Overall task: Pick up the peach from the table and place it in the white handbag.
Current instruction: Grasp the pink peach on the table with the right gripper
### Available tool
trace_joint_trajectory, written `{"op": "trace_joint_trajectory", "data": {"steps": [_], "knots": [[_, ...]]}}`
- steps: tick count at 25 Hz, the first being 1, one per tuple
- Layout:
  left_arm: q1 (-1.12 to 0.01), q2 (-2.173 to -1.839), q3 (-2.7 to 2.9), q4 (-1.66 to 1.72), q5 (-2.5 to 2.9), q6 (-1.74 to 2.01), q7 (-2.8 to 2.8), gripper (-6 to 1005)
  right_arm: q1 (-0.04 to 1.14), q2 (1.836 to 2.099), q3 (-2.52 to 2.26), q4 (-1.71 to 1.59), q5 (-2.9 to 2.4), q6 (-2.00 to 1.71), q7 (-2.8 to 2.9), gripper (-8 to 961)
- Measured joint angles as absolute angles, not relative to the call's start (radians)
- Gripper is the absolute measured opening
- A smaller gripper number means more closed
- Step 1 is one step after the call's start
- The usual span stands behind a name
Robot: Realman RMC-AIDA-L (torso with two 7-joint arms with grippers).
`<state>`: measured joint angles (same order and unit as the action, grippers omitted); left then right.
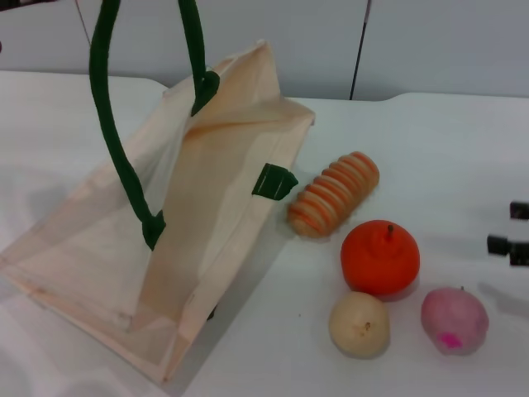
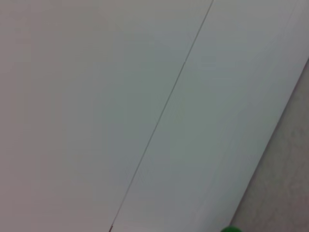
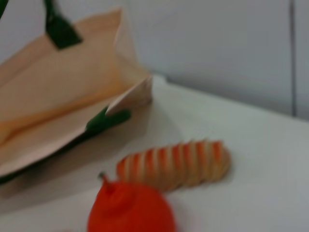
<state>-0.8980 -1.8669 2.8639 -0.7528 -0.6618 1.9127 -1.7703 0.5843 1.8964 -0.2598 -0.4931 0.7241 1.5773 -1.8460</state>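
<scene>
A right hand [image 1: 511, 236], grip open, hovers near the peach [image 1: 454, 319] on the worktop [image 1: 446, 141]; neighbouring fruit could get knocked.

We see orange fruit [image 1: 380, 258] just inboard of the right claw [image 1: 514, 236], beige fruit [image 1: 359, 324] below-left. Striped roll [image 1: 334, 194] farther off, w/ white table [image 1: 446, 149] under all.
</scene>
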Motion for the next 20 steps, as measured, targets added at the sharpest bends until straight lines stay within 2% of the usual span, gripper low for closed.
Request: {"op": "trace_joint_trajectory", "data": {"steps": [6,15,19,20], "knots": [[-0.896,-1.867,2.864,-0.753,-0.658,1.910,-1.776,132,0.583,1.912,-0.290,-0.494,0.684,1.633,-1.845,813],[-0.892,-1.866,2.864,-0.753,-0.658,1.909,-1.778,135,0.587,1.912,-0.340,-0.495,0.678,1.734,-1.838,809],[-0.892,-1.867,2.864,-0.753,-0.659,1.908,-1.778,136,0.598,1.939,-0.417,-0.496,0.674,1.696,-1.834,807],[-0.892,-1.867,2.864,-0.753,-0.661,1.908,-1.778,136,0.606,1.956,-0.441,-0.497,0.662,1.646,-1.826,806]]}}
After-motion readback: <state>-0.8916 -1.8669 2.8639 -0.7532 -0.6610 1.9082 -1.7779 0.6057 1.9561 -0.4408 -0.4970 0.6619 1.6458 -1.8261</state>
